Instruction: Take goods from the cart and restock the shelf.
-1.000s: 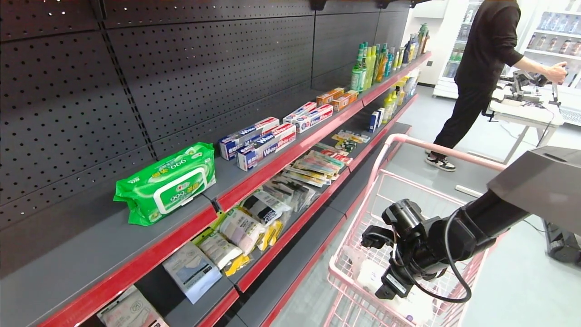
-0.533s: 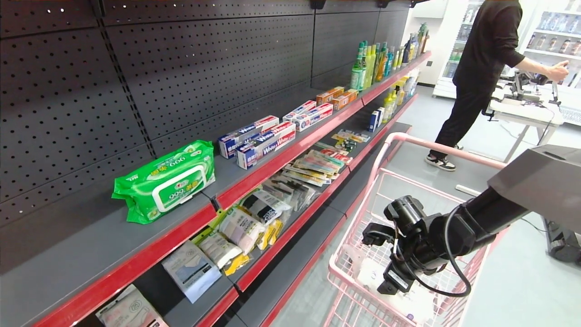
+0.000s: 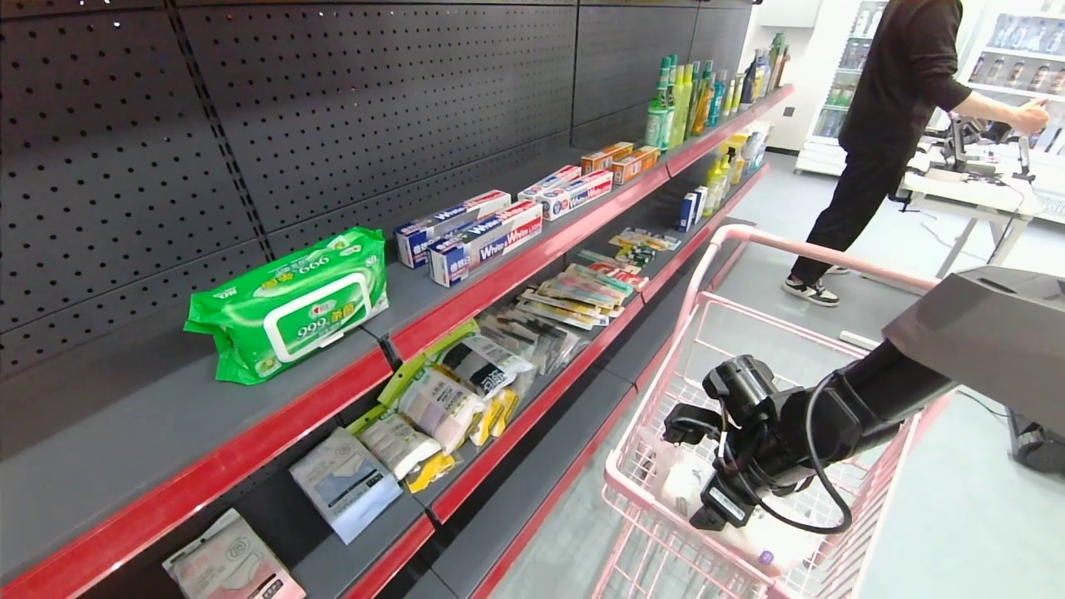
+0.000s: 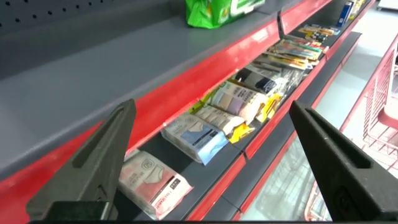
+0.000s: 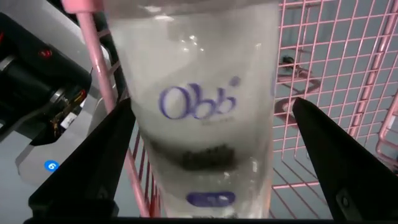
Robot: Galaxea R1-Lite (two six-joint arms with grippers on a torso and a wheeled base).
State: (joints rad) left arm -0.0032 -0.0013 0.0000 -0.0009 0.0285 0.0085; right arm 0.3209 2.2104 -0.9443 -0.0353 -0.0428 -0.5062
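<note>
One second on, only my camera shifts: right gripper point(image 5: 211, 180) stays spread wide astride the white pack point(image 5: 199, 106), seemingly untouched, in the cart point(image 3: 799, 256) at four o'clock. No pick yet.

1. I see the pink wire cart point(image 3: 815, 254) at near right.
2. A translucent white pack point(image 5: 199, 106) with purple print lies inside it.
3. A green wipes pack point(image 3: 287, 304) lies on the grey, red-edged shelf point(image 3: 125, 416), left.
</note>
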